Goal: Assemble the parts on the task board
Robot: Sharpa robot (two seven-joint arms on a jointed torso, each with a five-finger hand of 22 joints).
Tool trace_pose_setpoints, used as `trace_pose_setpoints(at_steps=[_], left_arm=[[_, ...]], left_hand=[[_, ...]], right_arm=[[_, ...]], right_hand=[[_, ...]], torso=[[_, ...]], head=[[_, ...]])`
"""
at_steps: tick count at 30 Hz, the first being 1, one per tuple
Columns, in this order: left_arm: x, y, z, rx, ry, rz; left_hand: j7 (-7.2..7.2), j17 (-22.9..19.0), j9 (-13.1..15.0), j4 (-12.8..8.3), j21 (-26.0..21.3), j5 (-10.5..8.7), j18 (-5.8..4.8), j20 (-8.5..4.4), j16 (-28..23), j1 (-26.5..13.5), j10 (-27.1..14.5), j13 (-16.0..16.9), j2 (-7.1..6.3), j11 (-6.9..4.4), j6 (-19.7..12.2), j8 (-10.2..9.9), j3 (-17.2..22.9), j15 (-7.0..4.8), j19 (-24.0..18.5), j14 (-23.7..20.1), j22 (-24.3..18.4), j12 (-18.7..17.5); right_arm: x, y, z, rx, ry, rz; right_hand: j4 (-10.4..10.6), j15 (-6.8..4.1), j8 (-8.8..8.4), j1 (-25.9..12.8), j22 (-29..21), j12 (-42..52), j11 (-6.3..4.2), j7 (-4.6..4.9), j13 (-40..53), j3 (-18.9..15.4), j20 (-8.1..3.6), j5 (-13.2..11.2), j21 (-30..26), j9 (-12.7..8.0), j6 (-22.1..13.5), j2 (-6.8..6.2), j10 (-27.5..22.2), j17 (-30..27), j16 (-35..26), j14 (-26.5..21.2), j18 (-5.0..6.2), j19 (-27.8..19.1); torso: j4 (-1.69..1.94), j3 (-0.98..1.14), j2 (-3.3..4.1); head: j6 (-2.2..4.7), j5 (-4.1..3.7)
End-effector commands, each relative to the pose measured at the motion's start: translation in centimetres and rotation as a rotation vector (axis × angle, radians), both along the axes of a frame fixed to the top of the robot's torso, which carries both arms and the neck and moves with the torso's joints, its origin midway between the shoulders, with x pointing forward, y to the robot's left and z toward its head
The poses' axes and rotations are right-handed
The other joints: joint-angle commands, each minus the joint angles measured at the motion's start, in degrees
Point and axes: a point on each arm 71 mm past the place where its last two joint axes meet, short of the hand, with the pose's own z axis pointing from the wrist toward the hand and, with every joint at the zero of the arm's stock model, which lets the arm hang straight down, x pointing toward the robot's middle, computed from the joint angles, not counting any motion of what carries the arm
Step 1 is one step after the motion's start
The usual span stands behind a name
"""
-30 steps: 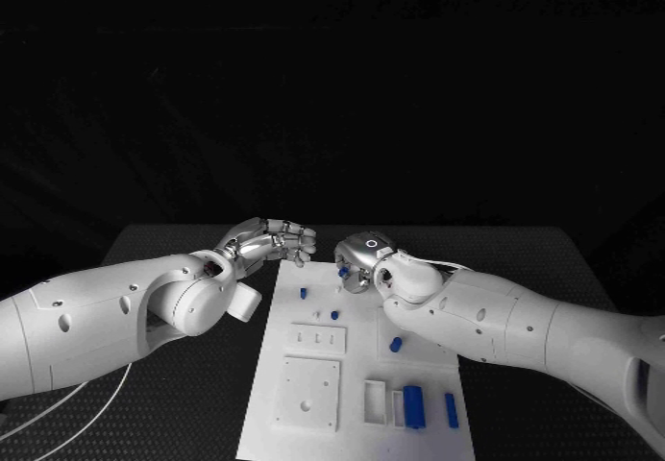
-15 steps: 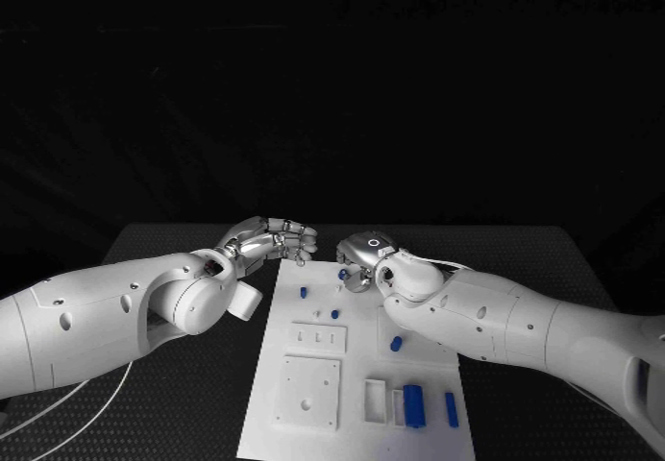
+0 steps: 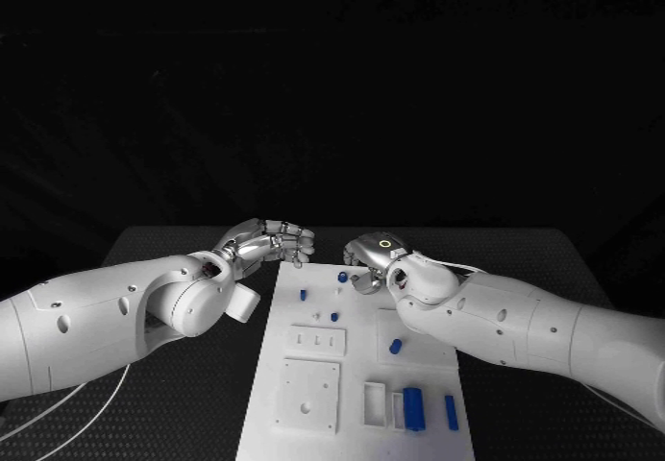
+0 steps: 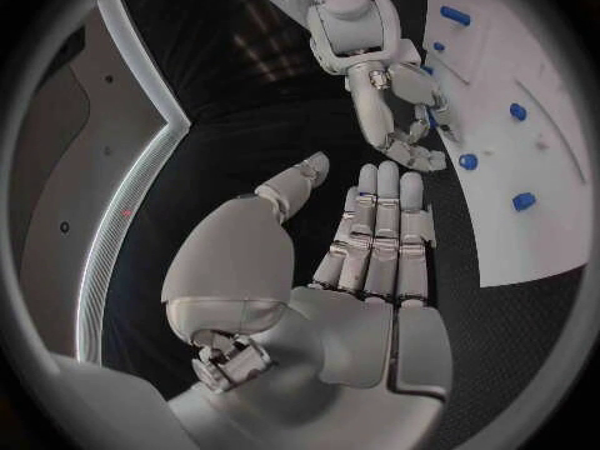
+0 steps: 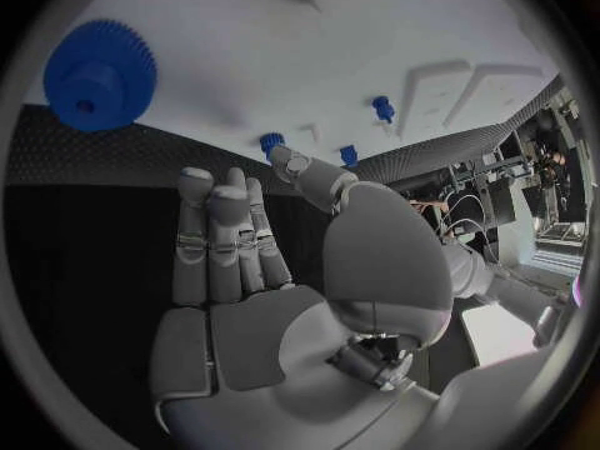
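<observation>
White rectangular task board (image 3: 355, 384): lies lengthwise on the black table (image 3: 540, 259), between the two arms. Small blue parts stand or lie on it: one blue peg (image 3: 342, 277) near the far edge just beside the right hand, two small blue studs (image 3: 305, 294) and (image 3: 334, 314) farther in, one short blue cylinder (image 3: 395, 346) near the middle, and one thick blue block (image 3: 413, 406) with a slim blue bar (image 3: 451, 410) beside it at the near end. Two raised white square plates (image 3: 317, 338) and (image 3: 307, 392) sit along the board's left half.

Blue toothed gear (image 5: 98, 75): lies flat on the board's edge, seen in the right wrist view, apart from the fingers.

Left hand (image 3: 266, 242): hovers over the table just off the board's far left corner, fingers loosely extended together, thumb apart, holding nothing (image 4: 375, 230).

Right hand (image 3: 372, 257): poised over the board's far end, fingers bent and side by side, nothing in its grasp (image 5: 231, 240).
</observation>
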Motion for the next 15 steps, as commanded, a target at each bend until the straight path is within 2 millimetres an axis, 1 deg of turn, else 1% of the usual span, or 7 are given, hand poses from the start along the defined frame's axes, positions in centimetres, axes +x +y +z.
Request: trace_pose_setpoints(at_steps=[1, 2, 4, 6, 7, 13, 15], left_arm=[[0.0, 0.0, 0.3, -0.006, -0.014, -0.008], [0.1, 0.1, 0.3, -0.005, -0.015, -0.006], [0.1, 0.2, 0.3, -0.005, -0.015, -0.004], [0.1, 0.3, 0.3, -0.004, -0.015, -0.002], [0.2, 0.4, 0.3, -0.003, -0.016, 0.001], [0.4, 0.7, 0.3, -0.001, -0.017, 0.007], [0.4, 0.7, 0.2, 0.0, -0.017, 0.008]], left_hand=[[1.27, 0.04, 0.08, 0.07, 0.35, -0.18, 1.19, -0.39, -0.3, -0.52, 0.01, 0.06, -0.1, 0.28, -0.46, -0.28, 0.4, 0.38, -0.08, -0.08, -0.07, -0.39], [1.26, 0.04, 0.09, 0.06, 0.35, -0.18, 1.18, -0.4, -0.3, -0.5, 0.02, 0.07, -0.09, 0.27, -0.44, -0.28, 0.41, 0.38, -0.08, -0.08, -0.07, -0.39], [1.25, 0.04, 0.1, 0.04, 0.36, -0.18, 1.17, -0.42, -0.3, -0.47, 0.03, 0.08, -0.09, 0.27, -0.42, -0.27, 0.43, 0.38, -0.08, -0.08, -0.08, -0.4], [1.25, 0.05, 0.12, 0.03, 0.37, -0.17, 1.16, -0.43, -0.3, -0.46, 0.05, 0.09, -0.09, 0.26, -0.4, -0.27, 0.44, 0.37, -0.08, -0.07, -0.09, -0.4], [1.25, 0.05, 0.12, 0.03, 0.38, -0.18, 1.16, -0.43, -0.3, -0.46, 0.05, 0.09, -0.1, 0.26, -0.4, -0.27, 0.44, 0.37, -0.08, -0.07, -0.09, -0.4], [1.24, 0.05, 0.14, 0.03, 0.39, -0.18, 1.14, -0.45, -0.29, -0.46, 0.07, 0.11, -0.1, 0.26, -0.38, -0.27, 0.46, 0.37, -0.09, -0.06, -0.11, -0.4], [1.24, 0.06, 0.15, 0.04, 0.4, -0.18, 1.13, -0.46, -0.29, -0.47, 0.08, 0.12, -0.09, 0.26, -0.37, -0.27, 0.46, 0.37, -0.08, -0.05, -0.11, -0.41]], right_arm=[[-0.3, -0.1, 0.9, 0.067, -0.003, 0.023], [-0.6, -0.9, 1.6, 0.09, 0.009, 0.029], [-0.7, -1.6, 2.2, 0.102, 0.024, 0.027], [-0.8, -2.5, 2.7, 0.118, 0.039, 0.023], [-0.8, -3.0, 3.0, 0.122, 0.043, 0.019], [-0.5, -6.1, 3.3, 0.102, 0.065, -0.015], [-0.1, -7.2, 3.1, 0.082, 0.079, -0.033]], right_hand=[[-0.14, -0.02, 0.24, 0.24, 0.64, 0.52, -0.29, -0.1, 0.14, -0.75, -0.15, 0.33, -0.14, 0.09, -0.22, -0.21, 1.1, -0.13, 0.19, 0.37, 2.55, -0.01], [-0.23, -0.29, 0.27, 0.14, 0.69, 0.87, -0.54, -0.1, 0.36, -1.23, -0.15, 0.36, -0.08, 0.11, -0.24, -0.24, 1.94, -0.22, 0.27, 0.4, 2.55, 0.02], [-0.36, -0.62, 0.28, 0.18, 0.72, 1.31, -0.92, -0.09, 0.7, -1.71, -0.17, 0.4, -0.04, 0.11, -0.28, -0.14, 3.01, -0.36, 0.31, 0.42, 2.55, 0.03], [-0.5, -0.92, 0.32, 0.13, 0.75, 1.62, -1.24, -0.1, 1.06, -2.3, -0.13, 0.46, -0.01, 0.13, -0.23, -0.16, 3.83, -0.51, 0.37, 0.45, 2.55, 0.02], [-0.59, -0.97, 0.32, 0.19, 0.76, 1.62, -1.29, -0.1, 1.13, -2.46, -0.13, 0.49, -0.01, 0.12, -0.23, -0.12, 3.92, -0.56, 0.36, 0.44, 2.55, 0.0], [-1.36, -0.87, -0.01, -0.83, 0.8, 1.09, -1.21, 0.1, 1.54, -5.12, 0.06, 0.78, -0.13, -0.07, -0.77, -0.1, 3.67, -1.05, 0.31, 0.24, 2.55, -0.5], [-1.54, -0.76, -0.16, -1.23, 0.78, 0.74, -1.07, -0.25, 1.6, -5.88, 0.1, 0.87, -0.22, -0.16, -1.02, -0.07, 3.28, -1.21, 0.27, 0.1, 2.55, -0.68]], torso=[[-0.14, 0.0, -0.05], [-0.14, 0.02, -0.04], [-0.2, 0.03, -0.08], [-0.38, 0.06, -0.14], [-0.38, 0.08, -0.15], [-0.89, 0.17, -0.49], [-1.14, 0.19, -0.66]], head=[[0.32, -0.01], [0.56, -0.17], [0.68, -0.29], [0.9, -0.32], [1.0, -0.41], [1.51, -0.51], [1.7, -0.33]])
